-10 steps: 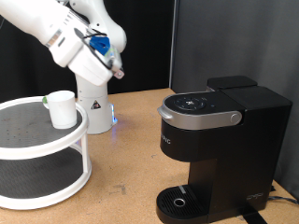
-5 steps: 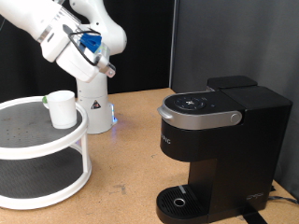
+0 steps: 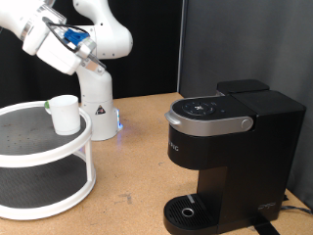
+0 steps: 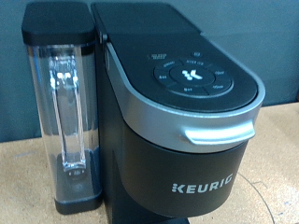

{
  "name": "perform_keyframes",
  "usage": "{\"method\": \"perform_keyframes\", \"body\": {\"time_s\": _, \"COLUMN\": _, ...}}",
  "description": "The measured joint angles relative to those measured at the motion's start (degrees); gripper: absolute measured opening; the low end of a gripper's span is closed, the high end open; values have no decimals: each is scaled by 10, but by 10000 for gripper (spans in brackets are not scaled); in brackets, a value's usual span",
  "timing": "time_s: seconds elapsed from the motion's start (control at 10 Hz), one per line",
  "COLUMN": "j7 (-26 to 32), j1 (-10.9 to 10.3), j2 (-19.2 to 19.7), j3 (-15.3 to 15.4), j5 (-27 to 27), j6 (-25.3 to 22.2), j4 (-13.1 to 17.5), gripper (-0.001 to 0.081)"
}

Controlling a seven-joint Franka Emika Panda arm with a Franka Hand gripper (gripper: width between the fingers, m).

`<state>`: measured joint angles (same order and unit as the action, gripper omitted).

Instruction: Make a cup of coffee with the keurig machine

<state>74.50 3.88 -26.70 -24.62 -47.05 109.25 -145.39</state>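
Note:
The keurig machine [image 3: 231, 149] stands at the exterior view's right, black with a grey-silver lid handle [image 3: 207, 122], lid closed, round drip tray [image 3: 188, 210] bare. It fills the wrist view [image 4: 187, 121], its button panel [image 4: 193, 76] facing the camera. The small white cup of coffee [image 3: 65, 114] stands upright on the top tier of a white round stand [image 3: 29, 147] at the exterior view's left. My gripper [image 3: 97, 63] hangs high at the top left, above and a little right of the cup, well away from the machine. Its fingers do not show in the wrist view.
The machine's clear water tank [image 4: 62, 112] sits on its side in the wrist view. The white arm base [image 3: 98, 108] with a blue light stands behind the stand. A black curtain [image 3: 156, 49] backs the wooden table [image 3: 132, 166].
The arm's hand has swung up and towards the exterior view's left, away from the machine and towards the space above the cup. Cup and machine have not moved.

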Motion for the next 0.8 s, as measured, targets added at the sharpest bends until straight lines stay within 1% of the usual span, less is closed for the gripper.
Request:
{"method": "perform_keyframes", "body": {"time_s": 0.1, "j7": -7, "j1": 4, "j2": -6, "j3": -9, "j5": 0, "j6": -14, "j4": 0, "gripper": 0}}
{"method": "perform_keyframes", "body": {"time_s": 0.2, "j7": -25, "j1": 7, "j2": -8, "j3": -16, "j5": 19, "j6": -54, "j4": 5, "gripper": 0}}
{"method": "perform_keyframes", "body": {"time_s": 0.3, "j7": -44, "j1": 8, "j2": -2, "j3": -21, "j5": 38, "j6": -91, "j4": 17, "gripper": 0}}
{"method": "perform_keyframes", "body": {"time_s": 0.4, "j7": -38, "j1": 8, "j2": -2, "j3": -20, "j5": 32, "j6": -76, "j4": 14, "gripper": 0}}
{"method": "perform_keyframes", "body": {"time_s": 0.6, "j7": -36, "j1": 11, "j2": -7, "j3": -25, "j5": 27, "j6": -70, "j4": 3, "gripper": 0}}
{"method": "perform_keyframes", "body": {"time_s": 0.8, "j7": -36, "j1": 32, "j2": -32, "j3": -40, "j5": 27, "j6": -76, "j4": -17, "gripper": 0}}
